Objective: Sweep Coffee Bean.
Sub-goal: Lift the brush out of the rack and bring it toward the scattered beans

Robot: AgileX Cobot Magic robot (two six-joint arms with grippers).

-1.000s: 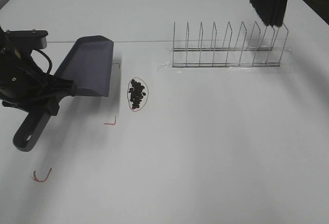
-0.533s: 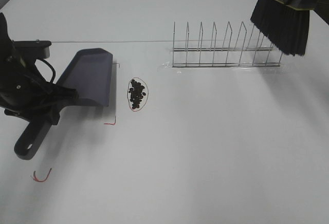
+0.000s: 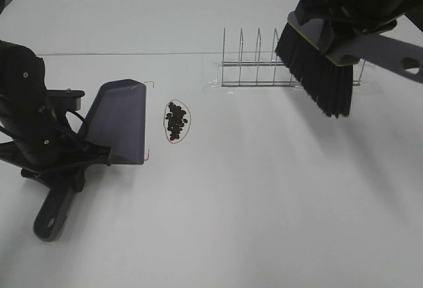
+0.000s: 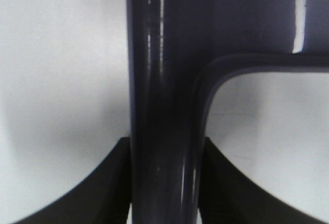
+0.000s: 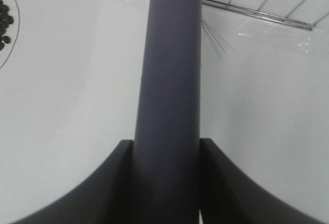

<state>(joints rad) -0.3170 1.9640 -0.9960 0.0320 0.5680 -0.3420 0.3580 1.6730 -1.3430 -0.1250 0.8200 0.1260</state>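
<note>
The coffee beans [image 3: 176, 120] lie in a small dark cluster inside a thin red string loop, left of centre; they also show in the right wrist view [image 5: 4, 21]. My left gripper [image 3: 71, 159] is shut on the handle [image 4: 160, 100] of the dark dustpan [image 3: 123, 121], whose open edge faces the beans a short gap to their left. My right gripper [image 3: 360, 30] is shut on the handle [image 5: 169, 75] of a dark brush, whose bristles [image 3: 317, 76] hang in the air in front of the wire rack, well to the right of the beans.
A wire dish rack [image 3: 258, 60] on a clear tray stands at the back, right of centre, partly behind the brush. A small red hook mark [image 3: 147, 156] lies by the dustpan's front corner. The table is white.
The brush has moved left and down from the top right corner to in front of the rack. The left arm has shifted the dustpan nearer the front and turned it slightly.
</note>
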